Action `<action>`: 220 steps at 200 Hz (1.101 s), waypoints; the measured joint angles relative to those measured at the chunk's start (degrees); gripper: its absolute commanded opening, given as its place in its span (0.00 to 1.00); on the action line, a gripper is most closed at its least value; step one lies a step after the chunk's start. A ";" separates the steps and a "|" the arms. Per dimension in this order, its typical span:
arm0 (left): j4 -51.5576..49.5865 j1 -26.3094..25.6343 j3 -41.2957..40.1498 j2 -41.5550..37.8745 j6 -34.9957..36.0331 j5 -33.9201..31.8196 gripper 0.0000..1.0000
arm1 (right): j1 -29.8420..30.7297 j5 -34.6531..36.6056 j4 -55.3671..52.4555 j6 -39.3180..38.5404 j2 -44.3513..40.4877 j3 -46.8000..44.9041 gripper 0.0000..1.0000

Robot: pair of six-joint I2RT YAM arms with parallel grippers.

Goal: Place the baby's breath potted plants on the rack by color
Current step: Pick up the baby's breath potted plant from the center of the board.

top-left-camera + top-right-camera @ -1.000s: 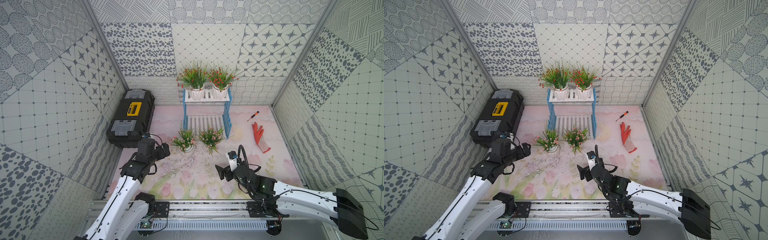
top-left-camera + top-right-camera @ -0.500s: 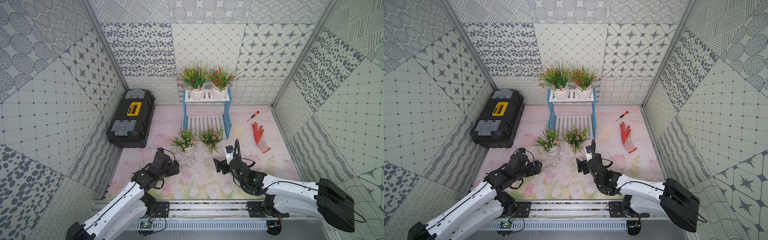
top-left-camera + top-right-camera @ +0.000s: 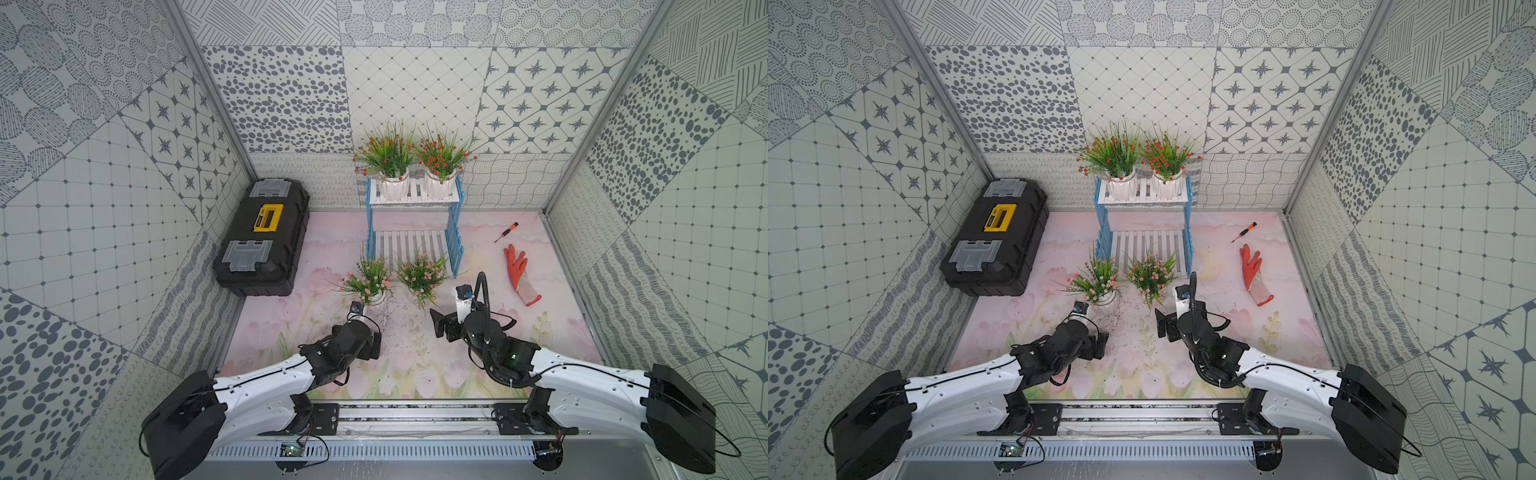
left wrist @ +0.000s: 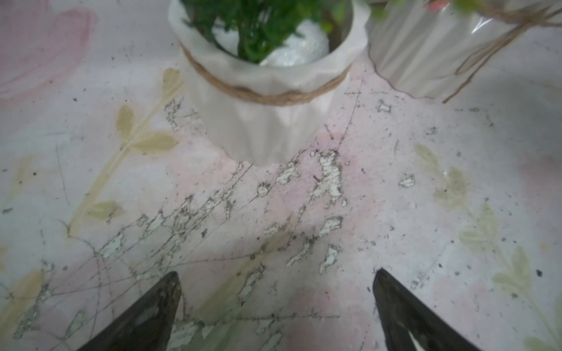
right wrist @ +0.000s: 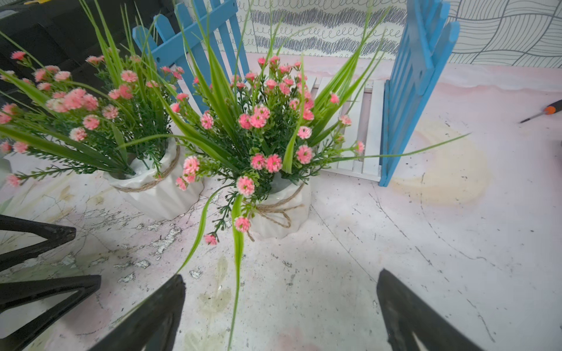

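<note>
Two baby's breath potted plants with red-orange flowers (image 3: 388, 151) (image 3: 442, 153) stand side by side on the top shelf of the blue-and-white rack (image 3: 454, 245). Two pink-flowered ones (image 3: 370, 278) (image 3: 422, 274) stand on the mat just in front of the rack's bare lower shelf (image 3: 1148, 245). My left gripper (image 4: 275, 276) is open and low over the mat, a short way from the left pink plant's white pot (image 4: 264, 121). My right gripper (image 5: 279, 279) is open, facing the right pink plant's pot (image 5: 282, 212), with a drooping leaf between its fingers.
A black and yellow toolbox (image 3: 262, 237) lies at the left wall. An orange glove (image 3: 519, 274) and a small screwdriver (image 3: 506, 232) lie on the mat right of the rack. The left gripper's fingers (image 5: 45, 237) show close beside the right gripper.
My left arm has swung from beside the toolbox down and in towards the left pink plant. My right gripper has moved forward towards the right pink plant. The plants have not moved.
</note>
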 measured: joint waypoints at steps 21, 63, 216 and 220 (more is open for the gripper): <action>7.13 -0.17 -2.62 -1.25 3.58 -0.17 0.99 | -0.59 0.00 -0.15 0.02 0.00 0.00 0.98; 16.92 0.02 -4.24 -1.55 9.73 -0.13 0.99 | -1.05 0.37 -0.57 -0.11 2.43 0.96 0.98; 47.10 6.73 -5.03 19.93 19.08 2.08 0.98 | -2.71 1.31 0.11 -0.42 3.41 1.73 0.98; 47.95 6.78 -4.90 20.85 19.30 2.05 0.98 | -2.82 1.29 0.11 -0.42 3.41 1.73 0.98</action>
